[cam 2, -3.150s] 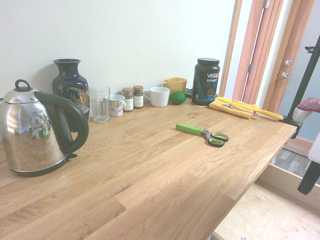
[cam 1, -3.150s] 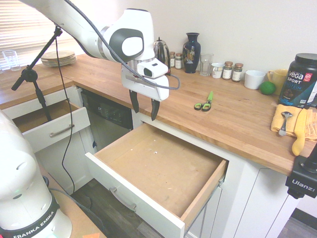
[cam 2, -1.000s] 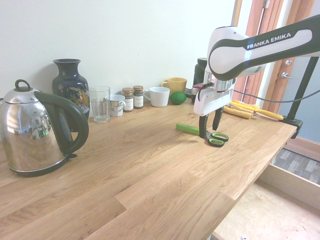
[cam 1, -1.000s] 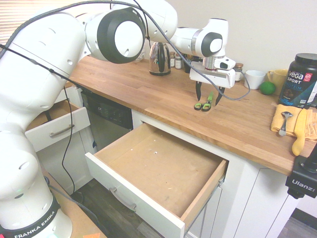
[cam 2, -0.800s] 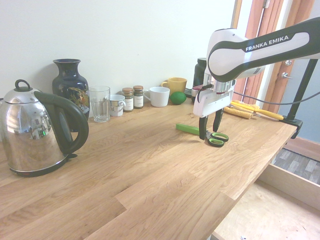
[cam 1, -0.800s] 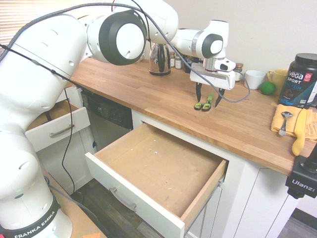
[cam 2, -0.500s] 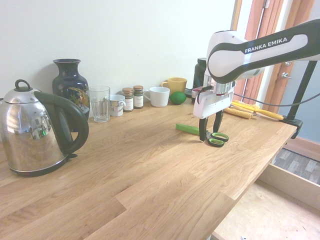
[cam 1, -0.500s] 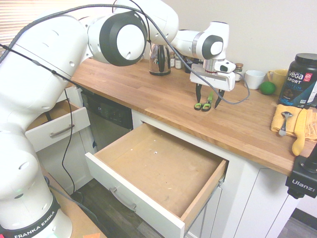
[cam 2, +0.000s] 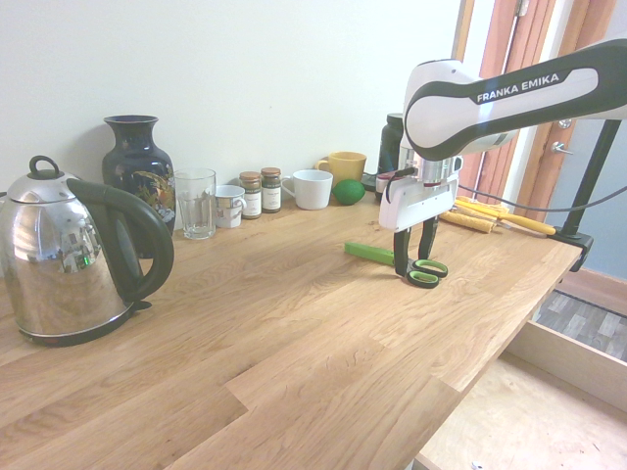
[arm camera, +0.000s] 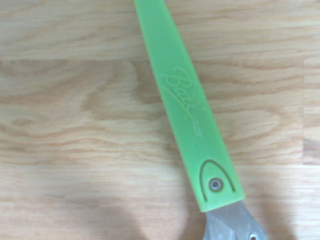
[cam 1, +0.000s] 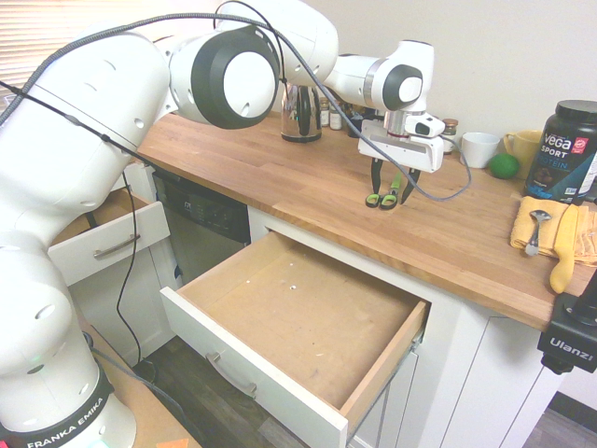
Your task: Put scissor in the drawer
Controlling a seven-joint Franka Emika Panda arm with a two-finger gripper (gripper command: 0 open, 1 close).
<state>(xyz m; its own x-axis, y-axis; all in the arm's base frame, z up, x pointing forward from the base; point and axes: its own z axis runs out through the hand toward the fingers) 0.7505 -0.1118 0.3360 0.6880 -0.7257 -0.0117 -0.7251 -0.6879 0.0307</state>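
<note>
Two pulled-out drawers (cam 1: pixel 298 313), bare inside, open hand (cam 1: pixel 394 187) astride green scissors (cam 1: pixel 390 198) on wooden counter (cam 1: pixel 280 177), nothing gripped

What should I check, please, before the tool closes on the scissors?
1. Tool is above the scissors, one finger each side: ok.
2. Fingers are open: ok.
3. Scissors lie flat on the counter: ok.
4. Green sheath covers the blades: ok.
5. Large drawer is pulled out, ready to receive: ok.
6. Both fingers will meet the scissors evenly: cannot tell.
</note>
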